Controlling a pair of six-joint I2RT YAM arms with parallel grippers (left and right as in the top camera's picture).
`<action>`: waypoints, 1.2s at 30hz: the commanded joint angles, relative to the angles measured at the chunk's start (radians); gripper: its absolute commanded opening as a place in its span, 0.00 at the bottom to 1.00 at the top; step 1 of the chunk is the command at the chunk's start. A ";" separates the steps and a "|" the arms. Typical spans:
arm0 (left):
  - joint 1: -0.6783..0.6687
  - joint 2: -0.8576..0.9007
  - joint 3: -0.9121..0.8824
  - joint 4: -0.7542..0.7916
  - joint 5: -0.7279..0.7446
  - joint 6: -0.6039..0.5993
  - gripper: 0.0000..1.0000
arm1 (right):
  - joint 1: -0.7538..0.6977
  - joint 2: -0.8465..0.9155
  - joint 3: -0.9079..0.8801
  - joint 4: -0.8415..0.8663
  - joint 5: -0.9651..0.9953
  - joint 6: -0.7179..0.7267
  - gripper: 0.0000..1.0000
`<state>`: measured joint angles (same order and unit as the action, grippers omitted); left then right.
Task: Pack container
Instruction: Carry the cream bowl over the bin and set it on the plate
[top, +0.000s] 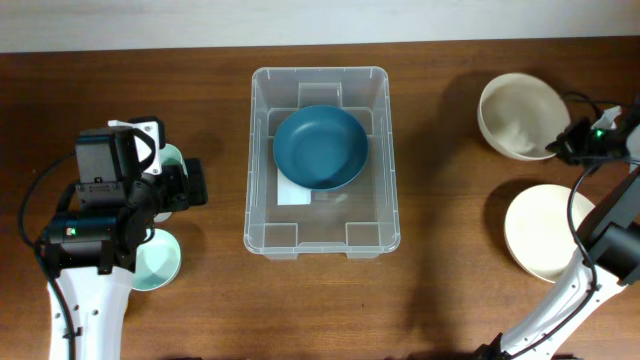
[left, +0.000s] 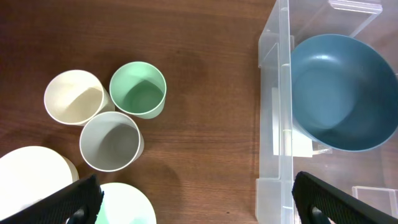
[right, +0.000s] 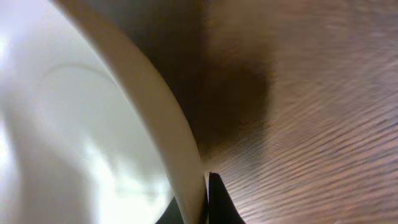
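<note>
Clear rectangular plastic container (top: 262, 150) is awaiting the cream round bowl (top: 512, 112); your right gripper (top: 555, 148) is pinching its rim thinly, probably risking slippage. Left gripper (left: 196, 186) is hanging spread.

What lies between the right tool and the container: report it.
The cream bowl, whose rim the right tool pinches, then bare wooden table up to the container. The overhead view shows it.
</note>
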<state>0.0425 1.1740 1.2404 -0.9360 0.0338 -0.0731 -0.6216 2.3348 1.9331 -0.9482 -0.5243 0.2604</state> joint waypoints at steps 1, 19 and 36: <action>0.006 0.004 0.020 -0.001 -0.008 -0.005 0.99 | 0.063 -0.211 0.065 0.000 -0.074 -0.046 0.04; 0.006 0.004 0.020 -0.001 -0.008 -0.005 0.99 | 0.822 -0.470 0.064 -0.033 0.347 -0.179 0.04; 0.006 0.004 0.020 -0.001 -0.008 -0.005 1.00 | 0.966 -0.184 0.064 0.008 0.470 -0.178 0.12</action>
<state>0.0425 1.1744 1.2404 -0.9360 0.0334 -0.0731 0.3519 2.1536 1.9945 -0.9562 -0.0734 0.0807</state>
